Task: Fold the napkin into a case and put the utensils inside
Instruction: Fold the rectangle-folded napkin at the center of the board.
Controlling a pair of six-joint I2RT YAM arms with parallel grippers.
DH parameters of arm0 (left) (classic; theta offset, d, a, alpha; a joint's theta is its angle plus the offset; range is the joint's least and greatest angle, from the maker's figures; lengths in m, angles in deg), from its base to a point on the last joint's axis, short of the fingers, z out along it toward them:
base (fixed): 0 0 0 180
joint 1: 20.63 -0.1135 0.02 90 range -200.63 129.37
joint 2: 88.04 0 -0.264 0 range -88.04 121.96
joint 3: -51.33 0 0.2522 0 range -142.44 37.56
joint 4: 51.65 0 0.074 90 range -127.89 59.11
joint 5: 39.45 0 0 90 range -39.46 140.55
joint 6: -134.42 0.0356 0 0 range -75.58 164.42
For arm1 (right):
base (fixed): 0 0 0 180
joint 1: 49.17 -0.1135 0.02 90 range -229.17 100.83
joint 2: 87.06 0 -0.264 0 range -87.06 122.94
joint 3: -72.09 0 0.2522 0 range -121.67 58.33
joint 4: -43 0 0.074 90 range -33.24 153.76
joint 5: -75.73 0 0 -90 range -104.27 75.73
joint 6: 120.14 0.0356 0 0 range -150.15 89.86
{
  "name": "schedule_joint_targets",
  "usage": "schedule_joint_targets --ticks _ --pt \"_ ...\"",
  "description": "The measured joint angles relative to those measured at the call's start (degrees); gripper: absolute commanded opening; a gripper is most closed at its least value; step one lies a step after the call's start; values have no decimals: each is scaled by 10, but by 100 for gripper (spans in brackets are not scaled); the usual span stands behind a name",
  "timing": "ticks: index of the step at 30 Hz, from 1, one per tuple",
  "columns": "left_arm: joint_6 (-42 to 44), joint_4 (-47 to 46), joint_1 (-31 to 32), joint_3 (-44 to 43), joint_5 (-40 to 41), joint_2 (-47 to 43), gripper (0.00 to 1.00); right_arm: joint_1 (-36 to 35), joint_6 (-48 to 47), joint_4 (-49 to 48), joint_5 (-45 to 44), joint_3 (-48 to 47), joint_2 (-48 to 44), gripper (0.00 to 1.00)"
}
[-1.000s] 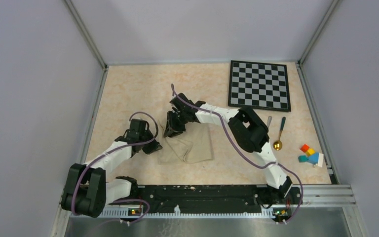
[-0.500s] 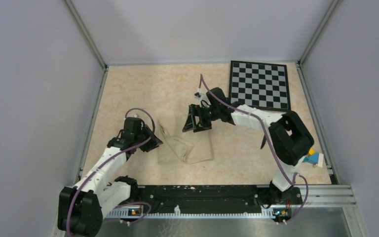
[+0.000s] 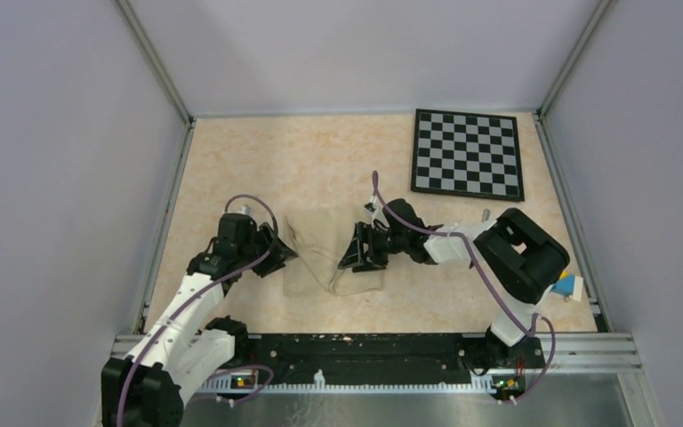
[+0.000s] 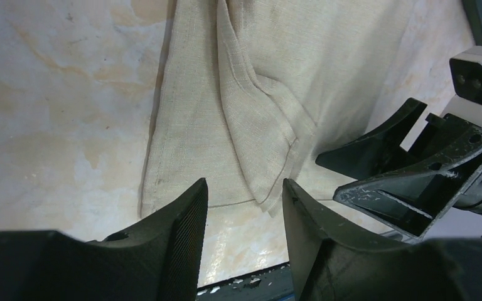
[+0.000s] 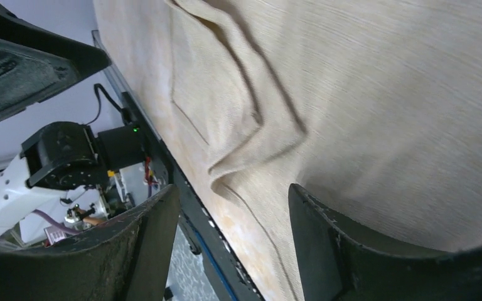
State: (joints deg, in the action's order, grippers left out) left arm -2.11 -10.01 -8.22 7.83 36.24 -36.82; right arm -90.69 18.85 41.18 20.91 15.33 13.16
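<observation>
The beige napkin (image 3: 331,258) lies rumpled on the table between the two arms, with a raised diagonal fold (image 4: 251,125) across it. My left gripper (image 3: 281,251) stands open at the napkin's left edge, and nothing sits between its fingers (image 4: 188,219). My right gripper (image 3: 356,252) hovers open over the napkin's right half (image 5: 376,94), also holding nothing. Only the tip of the silver knife (image 3: 486,215) shows beside the right arm. The spoon is hidden behind that arm.
A black-and-white checkered board (image 3: 468,153) lies at the far right. Small coloured blocks (image 3: 569,286) peek out behind the right arm's elbow. A black rail (image 3: 365,347) runs along the near table edge, and grey walls close in both sides.
Both grippers have opened. The right gripper left the napkin's left part, swung right, then came nearer over its right half. The left arm moved up, its gripper still at the left edge.
</observation>
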Motion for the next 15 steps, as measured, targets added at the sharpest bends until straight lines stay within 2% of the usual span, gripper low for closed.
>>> schedule_joint_targets --ticks 3,15 --pt "0 7 0 -1 0 -24 53 -14 15 -35 -7 0 0 57" --pt "6 46 0 -42 2 -55 54 -32 57 -70 -40 0 11 60"
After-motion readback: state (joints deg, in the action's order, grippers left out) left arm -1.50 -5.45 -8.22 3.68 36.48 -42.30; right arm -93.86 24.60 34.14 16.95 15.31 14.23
